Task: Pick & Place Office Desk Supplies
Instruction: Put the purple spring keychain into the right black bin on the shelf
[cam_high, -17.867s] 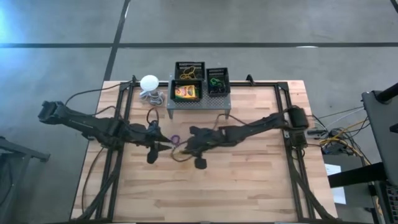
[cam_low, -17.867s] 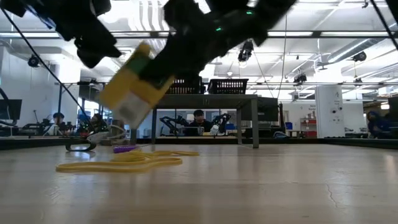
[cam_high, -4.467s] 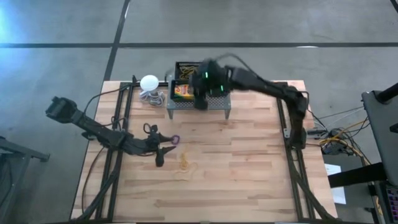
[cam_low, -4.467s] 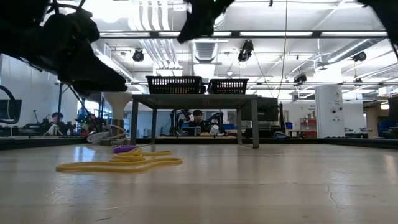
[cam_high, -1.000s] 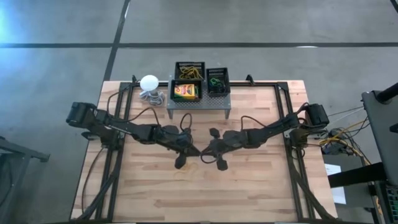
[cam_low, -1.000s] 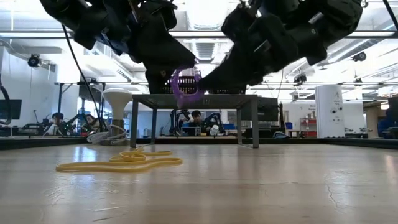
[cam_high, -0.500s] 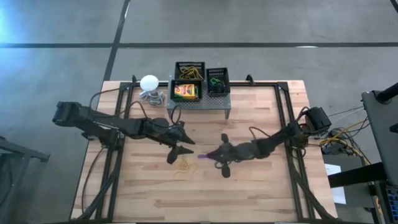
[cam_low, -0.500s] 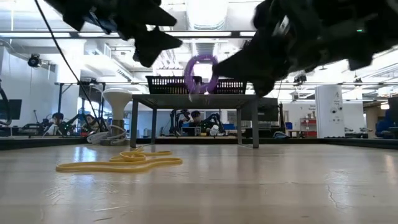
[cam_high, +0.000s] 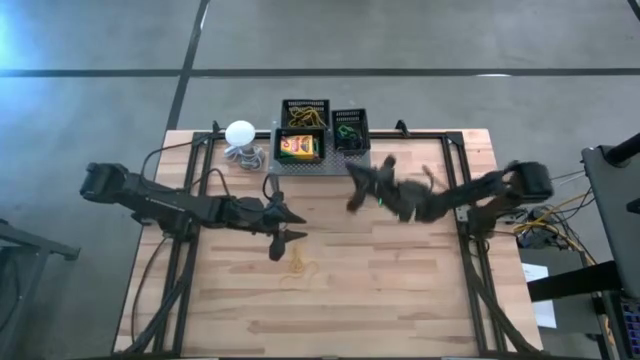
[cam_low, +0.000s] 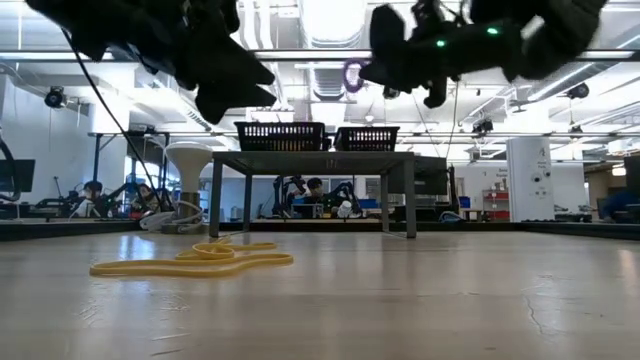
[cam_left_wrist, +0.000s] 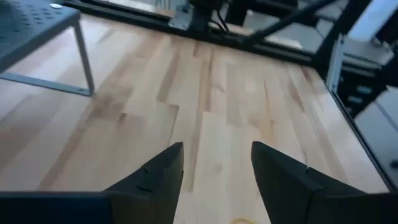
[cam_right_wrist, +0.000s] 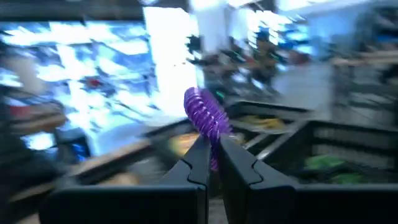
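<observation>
A small purple ring is in my right gripper, which is shut on it high above the table. That gripper hovers at the near right corner of the grey stand. On the stand sit black mesh trays; one of them holds a yellow-and-green box. Tan rubber bands lie loose on the wood. My left gripper hangs open and empty above the table, just far-left of the bands. My right gripper pinches the purple ring's lower rim between its two fingertips. The fingers lie about level and point toward the stand. The ring stands up above the fingertips, lifted well clear of the table.
A white ball-shaped object with a coiled cord sits left of the stand. Black frame rails run along both sides of the table. Bare wood stretches across the near half.
My left gripper has opened, let go of the purple ring and drawn back toward the table's left. My right gripper, shut on the ring, has risen and swung toward the far edge and the stand, tipping from pointing down to about level. The ring went with it.
</observation>
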